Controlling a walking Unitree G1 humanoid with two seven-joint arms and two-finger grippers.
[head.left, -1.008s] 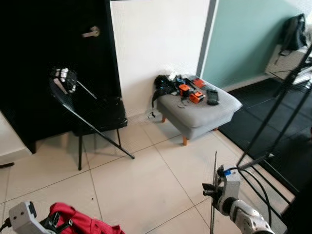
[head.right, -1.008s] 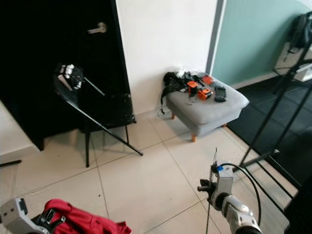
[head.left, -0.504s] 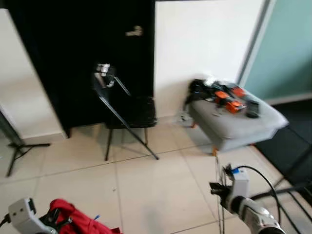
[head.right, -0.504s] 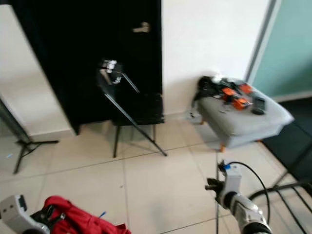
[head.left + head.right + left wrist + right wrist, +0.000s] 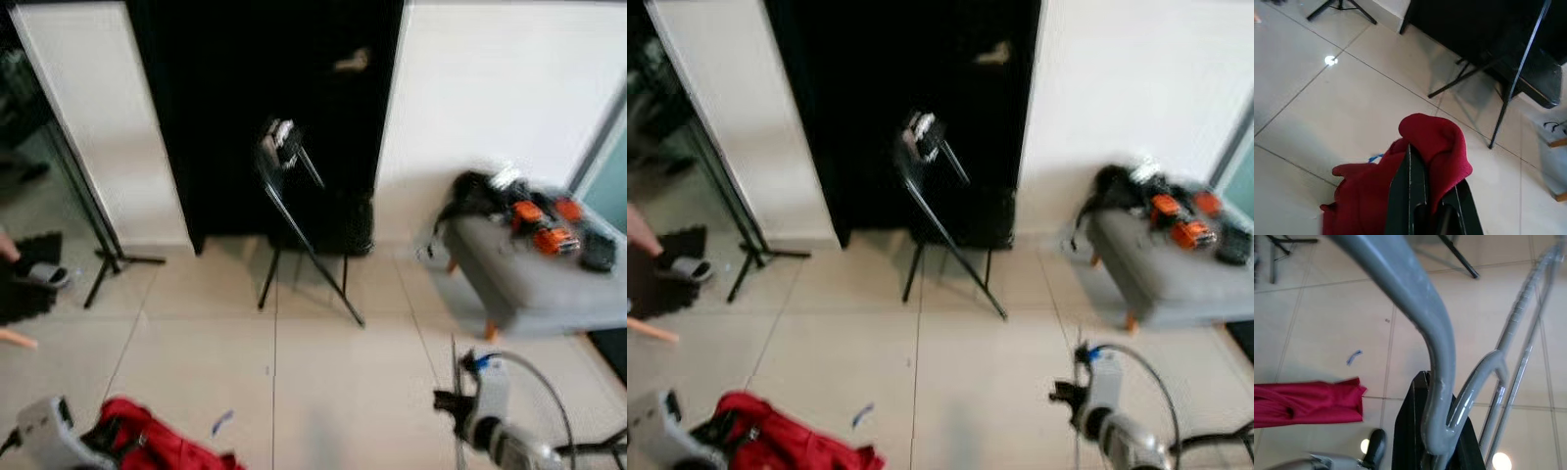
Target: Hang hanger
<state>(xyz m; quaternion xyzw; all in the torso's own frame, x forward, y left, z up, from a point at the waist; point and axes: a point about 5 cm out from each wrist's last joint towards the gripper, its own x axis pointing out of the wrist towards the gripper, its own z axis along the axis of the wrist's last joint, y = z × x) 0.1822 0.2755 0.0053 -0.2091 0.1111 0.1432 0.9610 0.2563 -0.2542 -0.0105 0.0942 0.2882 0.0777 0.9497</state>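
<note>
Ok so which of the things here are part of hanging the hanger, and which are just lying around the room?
Part of the job:
- grey hanger, gripped in the right hand
- red garment, gripped in the left hand

Just lying about:
- black folding chair
- grey footstool with orange and black items on top
- tripod stand
- blue scrap on the floor

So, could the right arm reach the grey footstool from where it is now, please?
Probably not: the right gripper is shut on the grey hanger, and the grey footstool stands well beyond it across bare tiles.
</note>
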